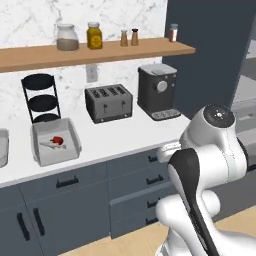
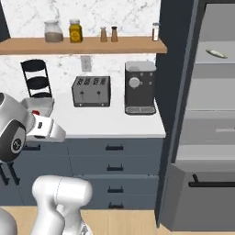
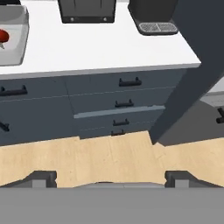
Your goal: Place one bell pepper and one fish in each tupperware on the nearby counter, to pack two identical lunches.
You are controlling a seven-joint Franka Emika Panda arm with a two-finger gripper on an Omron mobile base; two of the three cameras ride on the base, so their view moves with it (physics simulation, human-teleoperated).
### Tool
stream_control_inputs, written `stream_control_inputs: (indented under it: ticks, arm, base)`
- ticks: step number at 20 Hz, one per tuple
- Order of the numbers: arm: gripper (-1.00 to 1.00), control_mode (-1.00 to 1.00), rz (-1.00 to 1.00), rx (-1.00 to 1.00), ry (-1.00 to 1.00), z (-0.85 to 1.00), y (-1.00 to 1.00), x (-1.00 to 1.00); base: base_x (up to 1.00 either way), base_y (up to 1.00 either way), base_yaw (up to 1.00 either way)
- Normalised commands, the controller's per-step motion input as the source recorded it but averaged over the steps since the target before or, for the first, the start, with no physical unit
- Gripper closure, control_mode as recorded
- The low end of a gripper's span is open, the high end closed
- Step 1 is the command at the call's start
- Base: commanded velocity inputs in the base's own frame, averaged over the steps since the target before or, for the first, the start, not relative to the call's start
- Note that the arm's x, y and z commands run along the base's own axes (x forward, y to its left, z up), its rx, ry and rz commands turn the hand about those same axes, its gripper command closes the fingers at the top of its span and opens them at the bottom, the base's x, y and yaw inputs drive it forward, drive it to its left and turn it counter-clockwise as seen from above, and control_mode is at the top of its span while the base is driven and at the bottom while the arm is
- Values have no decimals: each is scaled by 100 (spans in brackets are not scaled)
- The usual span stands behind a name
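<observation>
A white tupperware (image 1: 55,150) sits on the white counter (image 1: 125,135) left of the toaster. It holds a red bell pepper (image 1: 57,140) and a pale fish (image 1: 48,145). The same tupperware (image 3: 15,48) with the bell pepper (image 3: 2,35) is at the upper left of the hand view. The edge of a second tupperware (image 1: 2,147) shows at the far left. A slim grey fish (image 2: 215,53) lies on an upper shelf of the open fridge. My gripper (image 3: 111,178) hangs open over the wooden floor in front of the drawers, with nothing between its fingertips (image 3: 43,177).
A toaster (image 1: 108,102), a coffee machine (image 1: 157,90) and a black tiered rack (image 1: 41,97) stand along the wall. Jars line the wooden shelf (image 1: 100,52). One drawer (image 3: 118,111) stands slightly out. The open fridge (image 2: 206,137) is at the right.
</observation>
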Motion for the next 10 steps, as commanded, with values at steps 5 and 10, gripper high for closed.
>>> stream_control_inputs:
  ticks: [5, 10]
  arm:
    - [-100, 100, 0, 0, 0, 0, 0, 0]
    - [-100, 100, 0, 0, 0, 0, 0, 0]
  base:
    - [-16, -100, -14]
    - [0, -100, -8]
